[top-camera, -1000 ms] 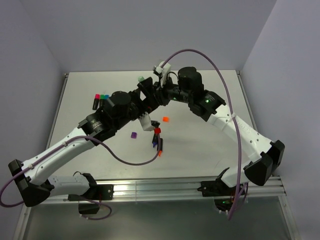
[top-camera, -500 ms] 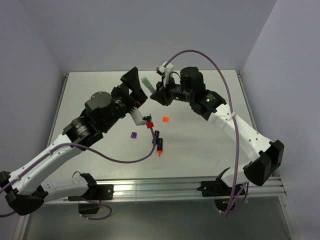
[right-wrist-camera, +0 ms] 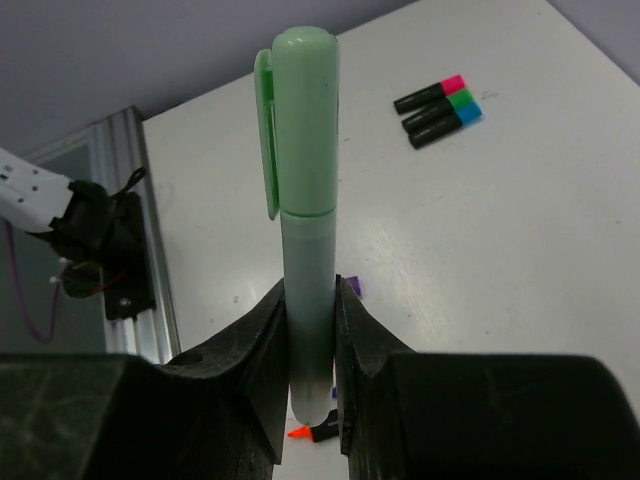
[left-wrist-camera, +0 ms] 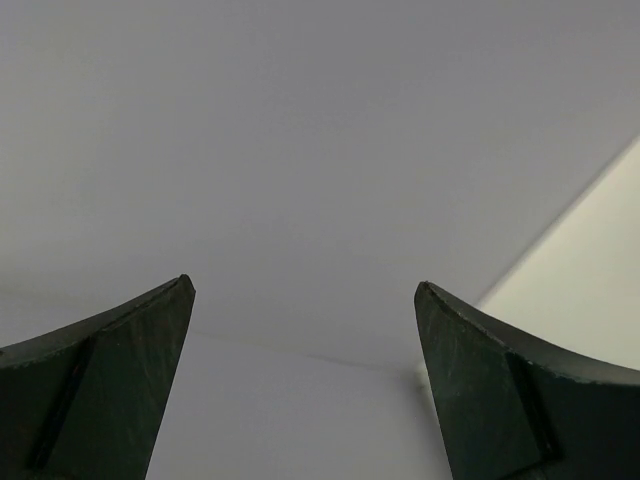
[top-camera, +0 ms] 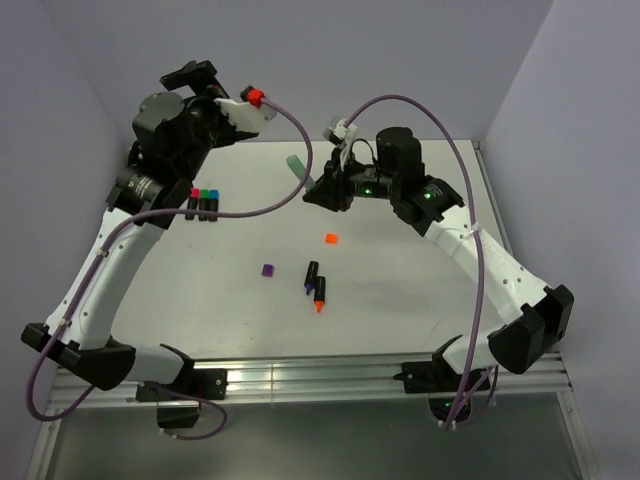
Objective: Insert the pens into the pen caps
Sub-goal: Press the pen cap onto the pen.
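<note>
My right gripper [right-wrist-camera: 311, 300] is shut on a pale green capped pen [right-wrist-camera: 304, 180] and holds it upright above the table; in the top view the pen [top-camera: 296, 165] sticks out of the gripper [top-camera: 314, 190]. My left gripper [left-wrist-camera: 305, 290] is open and empty, raised high at the back left [top-camera: 190, 73], facing the wall. Two uncapped black pens [top-camera: 316, 284] lie mid-table, one with an orange tip [top-camera: 319, 307]. An orange cap [top-camera: 331, 238] and a purple cap [top-camera: 267, 270] lie loose nearby. Three capped pens [top-camera: 201, 202] in pink, green and blue lie together at the left.
The three capped pens also show in the right wrist view [right-wrist-camera: 438, 104], as does the purple cap [right-wrist-camera: 352, 285]. The table's near edge has a metal rail [top-camera: 330, 378]. Walls close the back and sides.
My left arm has lifted from over the middle of the table and swung up to the back left. My right gripper still holds the green pen, shifted slightly right.
</note>
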`<state>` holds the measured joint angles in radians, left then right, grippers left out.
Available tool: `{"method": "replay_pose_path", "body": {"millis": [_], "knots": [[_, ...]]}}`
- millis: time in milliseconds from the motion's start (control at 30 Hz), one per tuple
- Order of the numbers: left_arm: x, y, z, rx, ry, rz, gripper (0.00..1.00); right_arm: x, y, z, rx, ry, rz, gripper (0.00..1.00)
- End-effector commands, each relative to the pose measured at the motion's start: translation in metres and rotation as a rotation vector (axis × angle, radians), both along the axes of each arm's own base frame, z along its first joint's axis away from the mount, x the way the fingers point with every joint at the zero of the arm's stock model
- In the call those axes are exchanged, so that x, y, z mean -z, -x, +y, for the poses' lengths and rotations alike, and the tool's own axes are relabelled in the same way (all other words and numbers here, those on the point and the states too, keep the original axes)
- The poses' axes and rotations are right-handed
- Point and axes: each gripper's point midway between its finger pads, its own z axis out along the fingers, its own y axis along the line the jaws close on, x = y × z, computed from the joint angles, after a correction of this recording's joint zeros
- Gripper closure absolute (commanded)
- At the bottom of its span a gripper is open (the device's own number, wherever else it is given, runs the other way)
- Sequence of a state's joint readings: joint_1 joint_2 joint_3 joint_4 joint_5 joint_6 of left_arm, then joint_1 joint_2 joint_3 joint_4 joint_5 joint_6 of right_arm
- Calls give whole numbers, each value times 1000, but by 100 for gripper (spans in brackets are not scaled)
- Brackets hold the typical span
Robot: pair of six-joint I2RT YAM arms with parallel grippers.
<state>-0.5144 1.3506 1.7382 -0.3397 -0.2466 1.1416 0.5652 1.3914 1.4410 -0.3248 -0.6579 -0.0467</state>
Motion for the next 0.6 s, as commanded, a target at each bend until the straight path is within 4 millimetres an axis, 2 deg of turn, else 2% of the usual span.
{"method": "replay_pose_path", "body": {"millis": [0, 33, 67, 100, 133, 200, 233, 267, 300, 333, 367, 400, 567], "knots": [[2, 17, -37, 187, 483, 208, 0, -24, 30, 2, -102, -69, -3, 100], [17, 10, -47, 191, 528, 289, 1, -20, 30, 1, -97, -64, 1, 100], [18, 10, -53, 210, 588, 335, 2, -19, 27, 0, -75, -60, -3, 100], [7, 14, -60, 240, 735, 382, 4, -18, 24, -2, -57, -53, -7, 100], [14, 12, -68, 284, 788, 461, 7, -17, 21, -3, -37, -44, -14, 100], [10, 18, -73, 326, 990, 555, 16, -15, 6, -9, 38, -20, -43, 100], [10, 29, -83, 392, 1058, 622, 23, -17, 3, -10, 55, -17, -54, 100], [-3, 31, -86, 447, 1121, 600, 40, -17, -2, -12, 79, -10, -63, 100], [13, 32, -92, 443, 1217, 679, 48, -18, -4, -12, 84, -9, -64, 100], [6, 45, -94, 496, 1257, 698, 56, -23, -5, -12, 85, -16, -71, 100], [-2, 50, -100, 562, 1288, 708, 68, -25, -3, -10, 77, -22, -69, 100], [6, 51, -102, 560, 1370, 782, 71, -28, -4, -10, 79, -28, -70, 100], [17, 61, -116, 681, 1618, 1062, 89, -42, -6, -7, 82, -52, -79, 100]]}}
